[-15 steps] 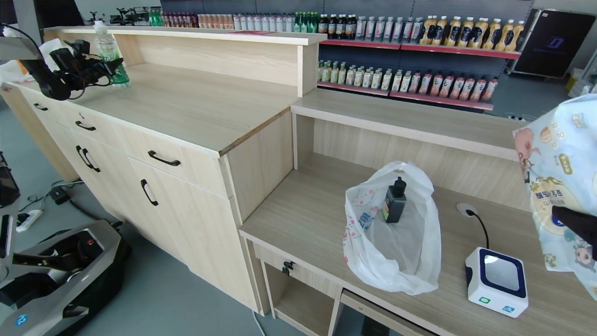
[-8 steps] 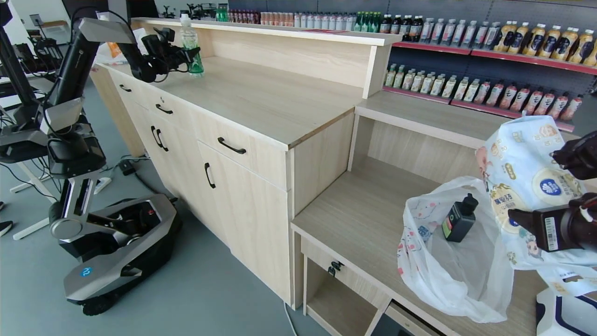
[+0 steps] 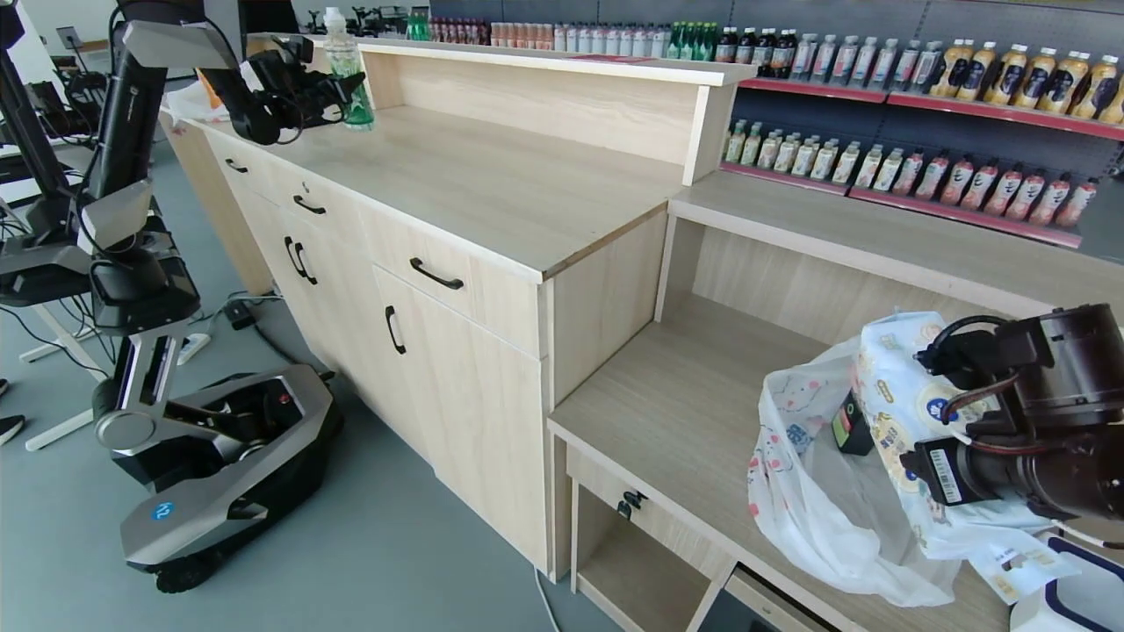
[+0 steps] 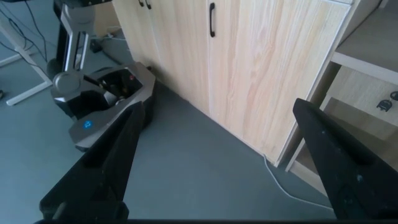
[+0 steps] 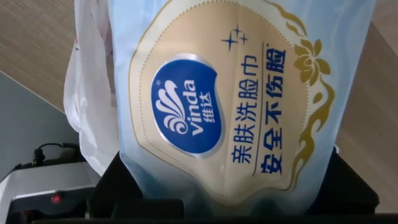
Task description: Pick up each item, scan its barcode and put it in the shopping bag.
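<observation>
Tissue pack (image 3: 891, 412): we see a soft pale-blue printed pack hanging at the gaping mouth of the bag, over the bag's right side. We cannot tell whether its lower end is already inside the plastic.
Right gripper (image 5: 227, 165): clenched on the Tissue pack. In the right wrist view its two dark fingers press the pack from either side, and the pack's round blue emblem faces the camera.
Left gripper (image 4: 217, 113): released, with its two dark fingers spread wide and nothing between them. It hangs over the grey floor in front of the wooden cabinet doors, well apart from the bag.
Shopping bag (image 3: 808, 518): thin white translucent plastic, slumped on the low desk with its mouth turned upward.
Dark bottle (image 3: 847, 427): lies inside the Shopping bag, just beside the Tissue pack and partly hidden by it.
Scanner (image 3: 1084, 601): a white box with a dark blue rim at the near right corner of the desk, near the bag's right side.
Low desk (image 3: 676, 395): light wood, beside the tall counter (image 3: 492, 184).
Clear bottle (image 3: 345, 66): upright at the tall counter, with another robot's arm (image 3: 263, 96) at it. We cannot tell whether they touch.
Shelves (image 3: 878, 162): rows of drink bottles behind the counters.
</observation>
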Robot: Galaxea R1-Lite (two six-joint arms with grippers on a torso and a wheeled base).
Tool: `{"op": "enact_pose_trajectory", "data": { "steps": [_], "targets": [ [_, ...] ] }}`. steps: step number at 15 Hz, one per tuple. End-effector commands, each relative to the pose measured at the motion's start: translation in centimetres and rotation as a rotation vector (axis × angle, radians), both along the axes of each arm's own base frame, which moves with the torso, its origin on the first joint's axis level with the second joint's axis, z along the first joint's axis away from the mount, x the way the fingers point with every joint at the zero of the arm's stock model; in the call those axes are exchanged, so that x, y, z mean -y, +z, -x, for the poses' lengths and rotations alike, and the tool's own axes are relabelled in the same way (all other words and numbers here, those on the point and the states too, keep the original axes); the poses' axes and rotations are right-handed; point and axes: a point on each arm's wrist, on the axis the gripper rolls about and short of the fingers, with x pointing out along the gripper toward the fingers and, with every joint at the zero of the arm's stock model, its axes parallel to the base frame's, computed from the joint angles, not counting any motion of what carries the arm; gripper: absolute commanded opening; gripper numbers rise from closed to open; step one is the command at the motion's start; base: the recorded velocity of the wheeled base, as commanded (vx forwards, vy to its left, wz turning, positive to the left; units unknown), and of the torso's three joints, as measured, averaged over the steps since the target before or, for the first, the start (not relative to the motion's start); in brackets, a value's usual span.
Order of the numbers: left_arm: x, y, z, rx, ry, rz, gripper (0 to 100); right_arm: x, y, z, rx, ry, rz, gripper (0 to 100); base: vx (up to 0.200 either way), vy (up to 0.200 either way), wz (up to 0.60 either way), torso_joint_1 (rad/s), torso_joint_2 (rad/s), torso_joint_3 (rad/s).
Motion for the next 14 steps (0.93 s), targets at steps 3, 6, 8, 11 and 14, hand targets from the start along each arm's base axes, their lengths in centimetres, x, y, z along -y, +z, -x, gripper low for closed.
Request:
{"op": "enact_pose_trajectory", "data": {
  "steps": [3, 6, 8, 11, 14],
  "targets": [
    [0.0, 0.0, 0.0, -0.001, -0.001, 0.000, 100, 0.0, -2.3, -1.4, -0.093, -0.017, 0.017, 0, 0.000, 0.000, 0.00, 0.000, 0.00, 0.000],
    [0.0, 0.0, 0.0, 0.000, 0.001, 0.000, 100, -0.2, -3.1, -1.7, -0.129, -0.021, 0.016, 0, 0.000, 0.000, 0.00, 0.000, 0.00, 0.000],
    [0.0, 0.0, 0.0, 0.000, 0.001, 0.000, 100, -0.4, -3.6, -2.3, -0.138, -0.018, 0.017, 0, 0.000, 0.000, 0.00, 0.000, 0.00, 0.000],
    [0.0, 0.0, 0.0, 0.000, 0.001, 0.000, 100, -0.9, -4.4, -3.5, -0.153, -0.005, 0.017, 0, 0.000, 0.000, 0.00, 0.000, 0.00, 0.000],
    [0.0, 0.0, 0.0, 0.000, 0.001, 0.000, 100, -1.2, -5.2, -4.7, -0.131, -0.006, 0.011, 0, 0.000, 0.000, 0.00, 0.000, 0.00, 0.000]
  ]
}}
